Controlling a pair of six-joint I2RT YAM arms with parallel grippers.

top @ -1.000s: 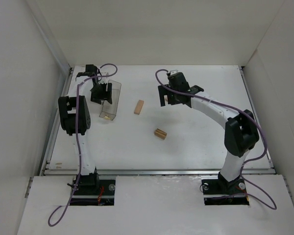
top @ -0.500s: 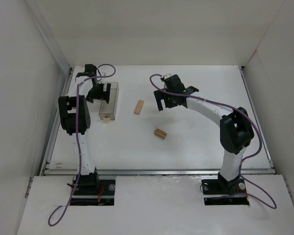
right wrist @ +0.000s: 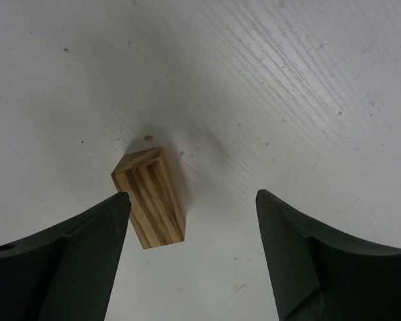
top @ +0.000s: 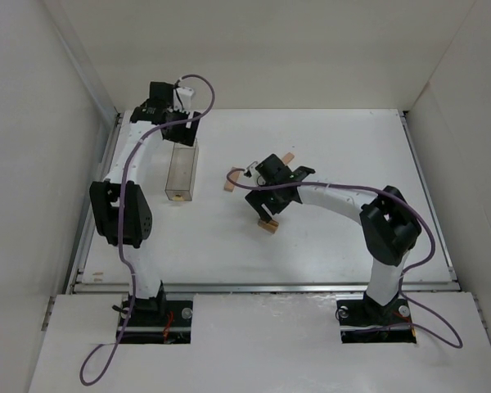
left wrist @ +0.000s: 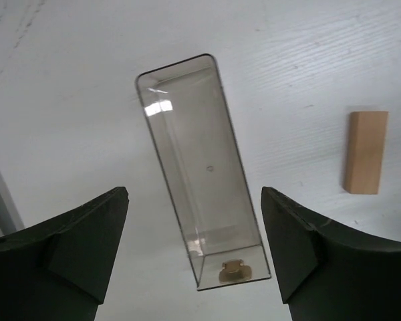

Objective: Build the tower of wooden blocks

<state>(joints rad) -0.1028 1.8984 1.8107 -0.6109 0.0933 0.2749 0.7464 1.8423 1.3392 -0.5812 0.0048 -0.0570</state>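
Three light-tan wooden blocks lie apart on the white table. One block (top: 268,226) with striped grain is just below my right gripper (top: 266,213); in the right wrist view this block (right wrist: 150,198) sits beside the left finger, inside the open jaws of the right gripper (right wrist: 192,200). A second block (top: 230,183) lies left of that gripper and also shows in the left wrist view (left wrist: 365,161). A third block (top: 288,158) lies behind it. My left gripper (top: 180,129) is open and empty at the far left, above the clear box; it also shows in the left wrist view (left wrist: 194,197).
A clear plastic rectangular box (top: 182,173) lies on the table below the left gripper, with a small brass-coloured piece (left wrist: 232,270) at its near end. White walls enclose the table on the left, right and back. A metal rail (top: 262,286) runs along the near edge.
The left gripper let go of the clear box and drew back and up; the box now lies flat. The right gripper moved near and left, down over the striped block, uncovering the third block.
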